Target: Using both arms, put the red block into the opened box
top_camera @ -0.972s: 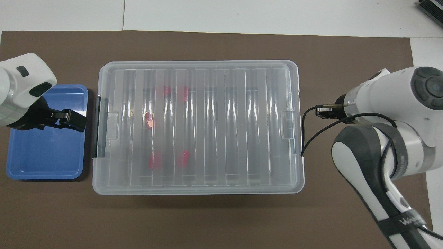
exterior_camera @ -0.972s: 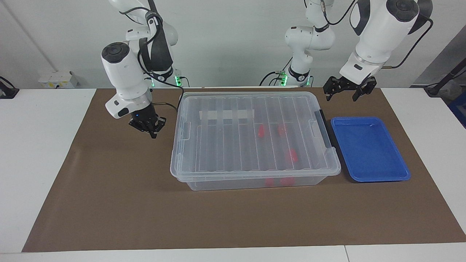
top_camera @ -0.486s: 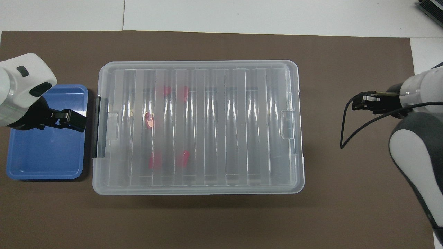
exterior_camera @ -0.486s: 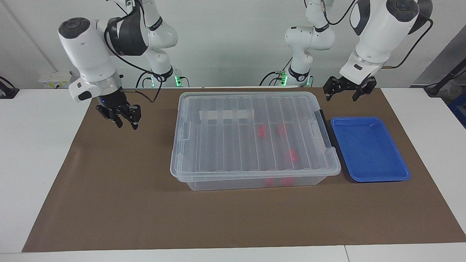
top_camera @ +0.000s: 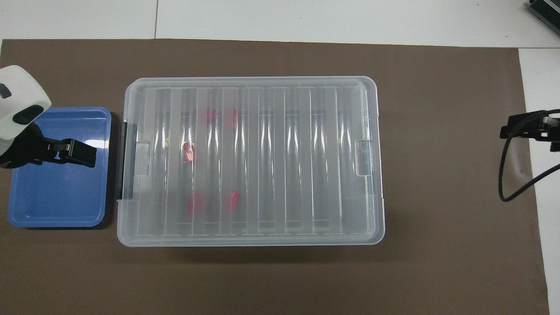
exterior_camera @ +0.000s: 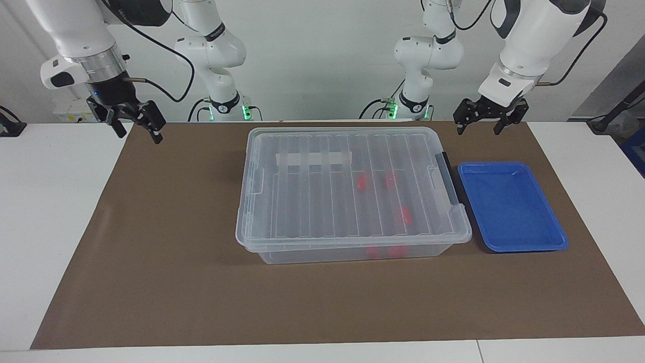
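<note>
the red blocks are seen only blurred through the ribbed lid of the box, which is shut over them; they lie inside, toward the left arm's end. in the overhead view the right gripper is cut off at the frame edge, and the whole left gripper is shown there with part of its arm. the box stands mid-table on a brown mat laid over a white table, before a pale wall. a blue tray is set just beside the box's dark latch. both grippers are held released, empty, raised over the mat's corners nearest the robots. wide bare mat is left at the right arm's end.
</note>
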